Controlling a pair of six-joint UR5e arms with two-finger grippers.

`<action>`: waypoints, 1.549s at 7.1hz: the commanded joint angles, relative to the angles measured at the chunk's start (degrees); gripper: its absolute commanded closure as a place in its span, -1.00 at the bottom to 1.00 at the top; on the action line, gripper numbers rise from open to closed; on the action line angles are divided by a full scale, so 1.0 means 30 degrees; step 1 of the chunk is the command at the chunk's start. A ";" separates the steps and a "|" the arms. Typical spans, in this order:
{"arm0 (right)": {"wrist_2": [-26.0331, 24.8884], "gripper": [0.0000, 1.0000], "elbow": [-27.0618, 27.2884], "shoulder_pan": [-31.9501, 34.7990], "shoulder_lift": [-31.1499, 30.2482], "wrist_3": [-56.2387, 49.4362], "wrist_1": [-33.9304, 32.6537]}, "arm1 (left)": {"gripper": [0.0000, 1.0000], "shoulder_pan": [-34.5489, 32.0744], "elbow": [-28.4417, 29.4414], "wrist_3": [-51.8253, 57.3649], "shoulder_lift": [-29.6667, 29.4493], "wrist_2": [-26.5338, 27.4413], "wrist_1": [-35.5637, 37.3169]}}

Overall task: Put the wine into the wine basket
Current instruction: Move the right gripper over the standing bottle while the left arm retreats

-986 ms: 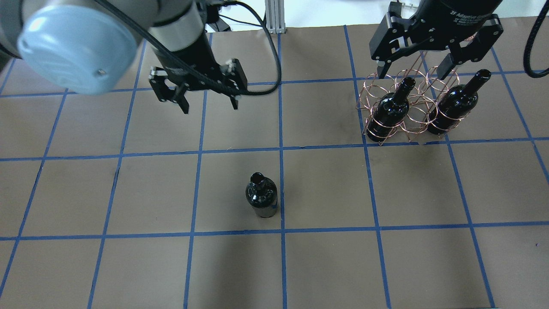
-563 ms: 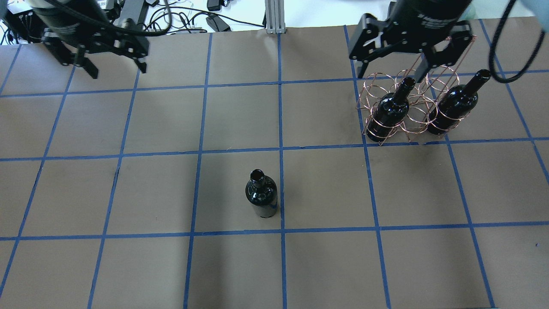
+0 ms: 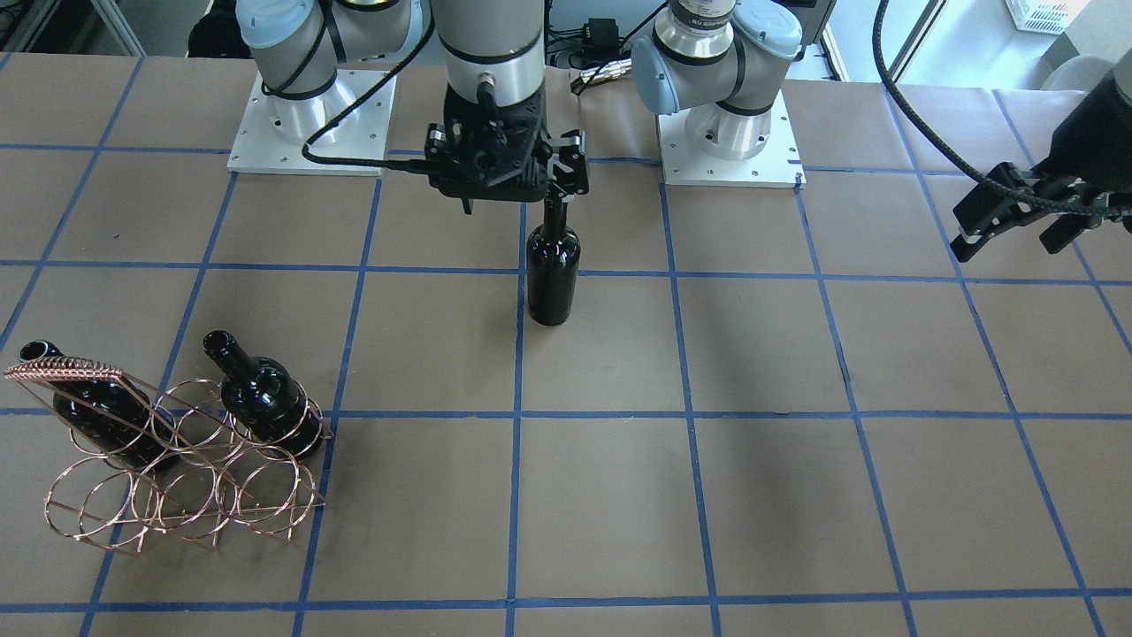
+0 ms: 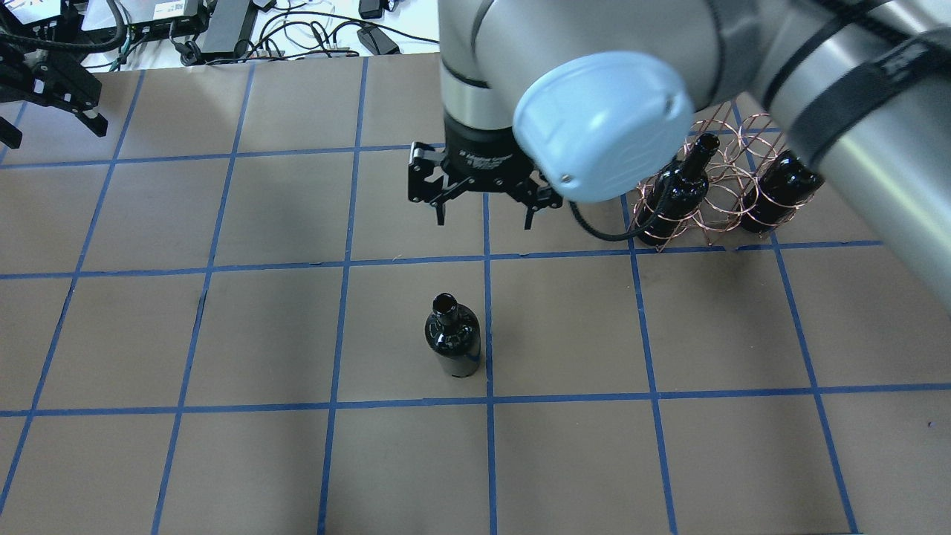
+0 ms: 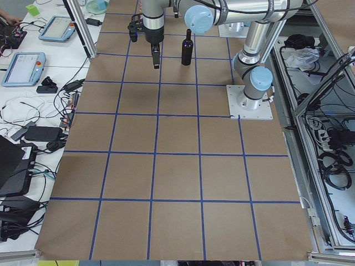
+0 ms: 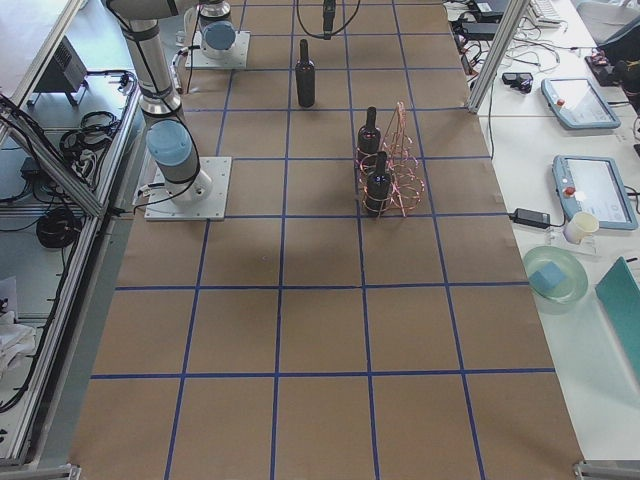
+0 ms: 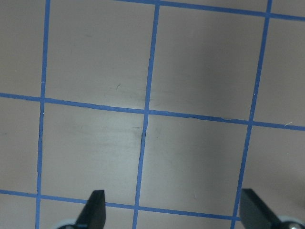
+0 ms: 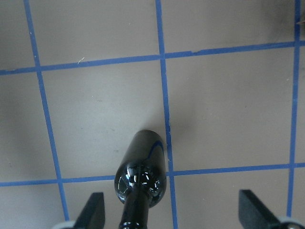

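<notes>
Covering the table (image 4: 148, 334) beneath the wine (image 4: 453, 340), blue-taped brown paper (image 4: 743, 327).

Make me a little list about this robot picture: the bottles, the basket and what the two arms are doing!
loose bottle: black wine bottle, upright on the table, alone
wine basket: copper wire, some rings empty
in basket: first racked bottle, second racked bottle, both tilted
right end effector: open, raised near the loose bottle, not touching
left end effector: open, empty, over bare table
left to do: loose bottle not yet in basket
</notes>
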 commanded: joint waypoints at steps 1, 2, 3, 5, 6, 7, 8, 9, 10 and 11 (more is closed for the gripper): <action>0.0160 -0.94 0.1023 0.0806 0.0797 0.0758 -0.0979 | -1.00 -0.0049 -0.0088 0.0318 0.0039 -0.0018 -0.0011; 0.0044 -0.91 0.1520 0.1097 0.0942 0.0585 -0.0804 | -1.00 -0.0196 -0.0175 0.0289 -0.0048 -0.0192 -0.0011; 0.0188 -0.90 0.1728 0.1274 0.0972 0.0787 -0.0919 | -1.00 -0.0227 -0.0292 0.0289 0.0009 -0.0165 -0.0011; 0.0131 -0.71 0.1848 0.1714 0.1762 0.0467 -0.1095 | -1.00 -0.0256 -0.0322 0.0318 0.0010 -0.0165 -0.0040; 0.0160 -0.63 0.1847 0.1716 0.1677 0.0263 -0.0980 | -1.00 -0.0256 -0.0322 0.0318 0.0010 -0.0165 -0.0069; 0.0131 -0.55 0.1847 0.1716 0.1502 -0.0551 -0.0891 | -1.00 -0.0285 -0.0351 0.0318 0.0010 -0.0165 -0.0070; 0.0073 -0.42 0.1905 0.1716 0.1181 -0.0704 -0.0775 | -1.00 -0.0286 -0.0409 0.0318 0.0010 -0.0165 -0.0099; 0.0159 -0.32 0.1906 0.1716 0.1149 -0.0735 -0.0802 | -1.00 -0.0286 -0.0613 0.0318 0.0126 -0.0165 -0.0099; 0.0102 -0.31 0.1993 0.1716 0.1148 -0.0677 -0.0745 | -1.00 -0.0286 -0.0760 0.0318 0.0185 -0.0194 -0.0070; 0.0131 -0.31 0.1994 0.1716 0.1148 -0.0676 -0.0483 | -1.00 -0.0489 -0.0762 0.0260 0.0273 -0.0194 -0.0070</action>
